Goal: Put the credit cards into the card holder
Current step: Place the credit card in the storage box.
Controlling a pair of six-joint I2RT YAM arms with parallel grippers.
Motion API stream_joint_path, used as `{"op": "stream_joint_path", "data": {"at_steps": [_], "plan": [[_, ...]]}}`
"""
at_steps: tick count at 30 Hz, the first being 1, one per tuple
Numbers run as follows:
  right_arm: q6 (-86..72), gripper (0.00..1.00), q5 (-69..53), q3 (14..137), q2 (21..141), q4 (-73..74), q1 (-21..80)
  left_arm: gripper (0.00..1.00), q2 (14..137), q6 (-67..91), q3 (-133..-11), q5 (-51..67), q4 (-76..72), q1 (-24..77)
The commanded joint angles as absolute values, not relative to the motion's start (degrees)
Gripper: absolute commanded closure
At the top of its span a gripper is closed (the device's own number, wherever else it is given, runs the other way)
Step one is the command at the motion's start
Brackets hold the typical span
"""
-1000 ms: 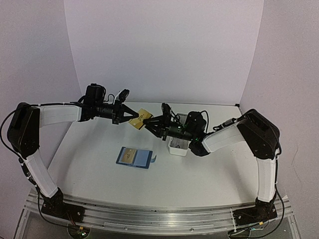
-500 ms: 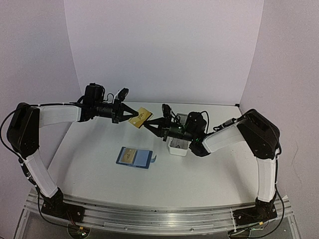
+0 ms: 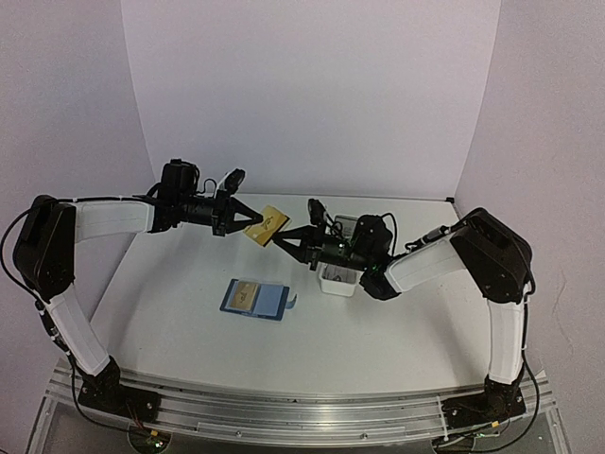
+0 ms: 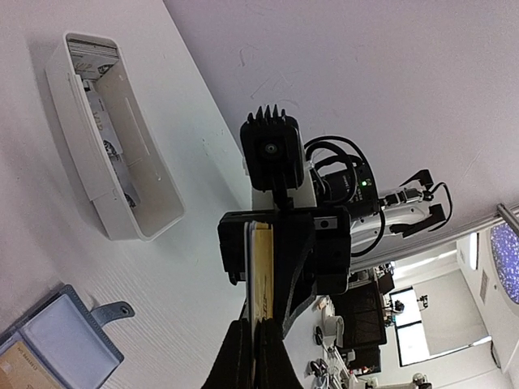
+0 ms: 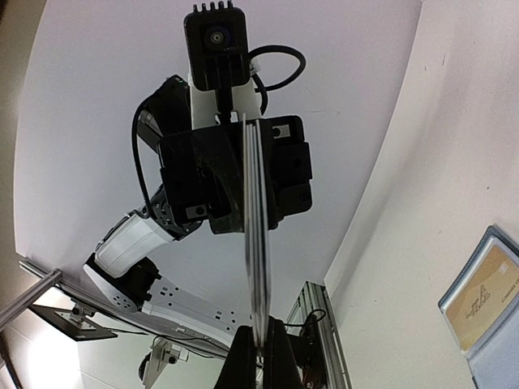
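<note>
You've got the left gripper (image 3: 248, 225) and right gripper (image 3: 277, 236) both pinched shut on opposite edges of the same thin stack of credit cards (image 3: 268, 224) up in the air, which looks to me like a handoff or a way to peel one card off. The card holder (image 3: 253, 298) lies open on the table below the fingertips and nearer the bases, one tan card (image 3: 244, 292) already in it, so that's probably where these go. The white tray (image 3: 337, 276) sits just under the right wrist.

right gripper (image 3: 281, 235) jaws closed, now clamped — on the credit cards (image 3: 267, 224)
</note>
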State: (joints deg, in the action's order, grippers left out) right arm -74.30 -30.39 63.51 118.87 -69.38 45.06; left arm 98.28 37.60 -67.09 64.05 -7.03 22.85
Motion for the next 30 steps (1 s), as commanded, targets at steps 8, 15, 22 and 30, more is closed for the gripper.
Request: {"op": "stream_joint_path", "data": {"at_steps": [8, 15, 22, 30], "plan": [[-70.67, 1.0, -32.58, 62.07, 113.77, -71.81, 44.82, 0.92, 96.38, 38.31, -67.24, 63.42, -10.27, 20.92], [-70.75, 1.0, -33.22, 63.57, 114.52, -71.81, 44.82, 1.0, 95.85, 40.16, -65.96, 64.16, -12.72, 20.99], [-70.18, 1.0, -33.08, 61.29, 112.62, -70.46, 43.58, 1.0, 96.01, 39.73, -67.7, 64.43, -12.6, 18.89], [-58.69, 1.0, -33.57, 62.31, 106.43, -52.73, 41.39, 1.0, 96.17, 37.89, -69.07, 64.56, -12.26, 17.67]]}}
